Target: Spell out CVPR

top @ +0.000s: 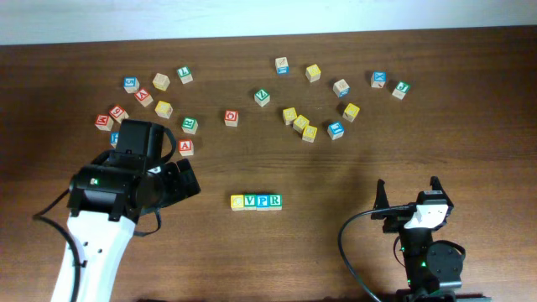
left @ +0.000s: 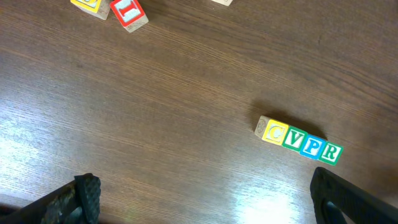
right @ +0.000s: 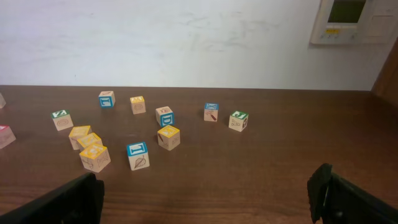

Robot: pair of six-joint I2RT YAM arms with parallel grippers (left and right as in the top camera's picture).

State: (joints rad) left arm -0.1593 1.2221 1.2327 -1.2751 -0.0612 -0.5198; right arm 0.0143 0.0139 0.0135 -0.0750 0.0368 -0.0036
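Observation:
Four letter cubes stand side by side in a row reading CVPR point(top: 256, 201) in the middle of the table, near its front; the left wrist view shows the same CVPR row point(left: 301, 142) touching end to end. The yellow C point(left: 274, 132) is leftmost, then the green V point(left: 293, 139), blue P point(left: 312, 147) and green R point(left: 331, 152). My left gripper point(top: 185, 180) is open and empty, left of the row and apart from it. My right gripper point(top: 408, 195) is open and empty at the front right, well clear of the row.
Several loose letter cubes lie scattered along the back: a cluster at back left point(top: 159, 101) and another at back right point(top: 315, 117). The right wrist view shows that cluster point(right: 137, 155) ahead, with a white wall point(right: 186, 37) behind the table edge.

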